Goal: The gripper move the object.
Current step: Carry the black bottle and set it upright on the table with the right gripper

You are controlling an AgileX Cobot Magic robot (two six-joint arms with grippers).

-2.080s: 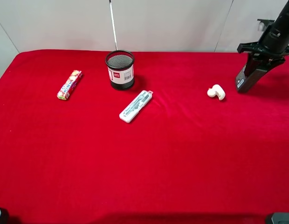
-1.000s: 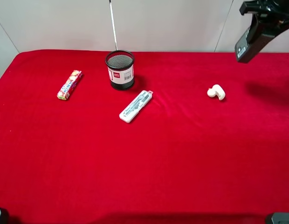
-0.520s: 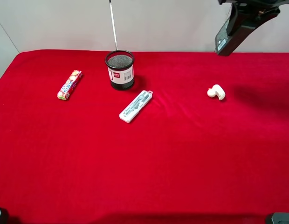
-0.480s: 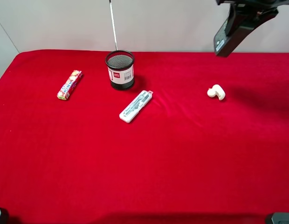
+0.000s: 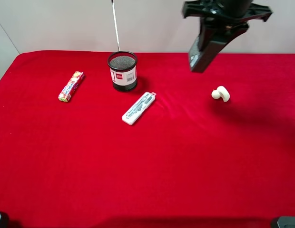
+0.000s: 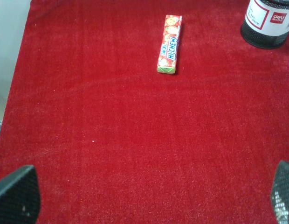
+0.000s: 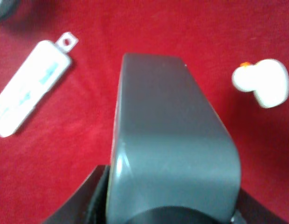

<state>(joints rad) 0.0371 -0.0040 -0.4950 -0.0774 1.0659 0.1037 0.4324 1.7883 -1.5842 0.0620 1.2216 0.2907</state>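
My right gripper is shut on the object, a dark grey rectangular bottle, and holds it tilted in the air above the back of the red table, left of a small white piece. In the right wrist view the bottle fills the middle between the fingers, with the red cloth far below it. My left gripper is open and empty; only its two fingertips show at the view's corners, above bare red cloth.
A black mesh pen cup stands at the back, also in the left wrist view. A flat white case lies in front of it. A candy stick pack lies at left. The white piece also shows.
The right gripper lifted the bottle off the table at the far right, raised it, and carried it leftward past the small white piece. Nothing else moved.
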